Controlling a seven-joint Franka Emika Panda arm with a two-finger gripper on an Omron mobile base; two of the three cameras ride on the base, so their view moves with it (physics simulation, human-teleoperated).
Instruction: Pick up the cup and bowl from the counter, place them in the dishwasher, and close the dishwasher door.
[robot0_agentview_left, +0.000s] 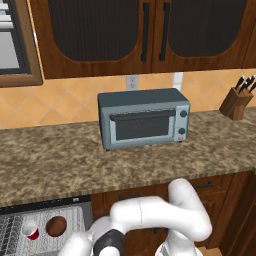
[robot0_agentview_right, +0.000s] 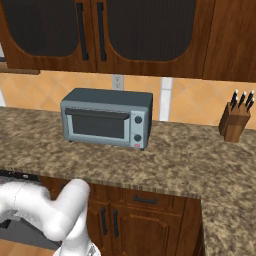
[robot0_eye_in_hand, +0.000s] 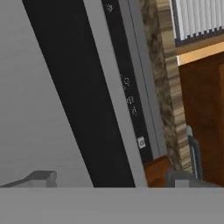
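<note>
Cup (robot0_agentview_left: 31, 232) beside bowl (robot0_agentview_left: 56, 226) in dishwasher (robot0_agentview_left: 15, 235) rack.

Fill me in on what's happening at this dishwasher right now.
The cup and the bowl already sit in the dishwasher rack, below the counter. The gripper is open, holding nothing, close to the dishwasher door and its dark control strip. The door is not yet shut.
</note>
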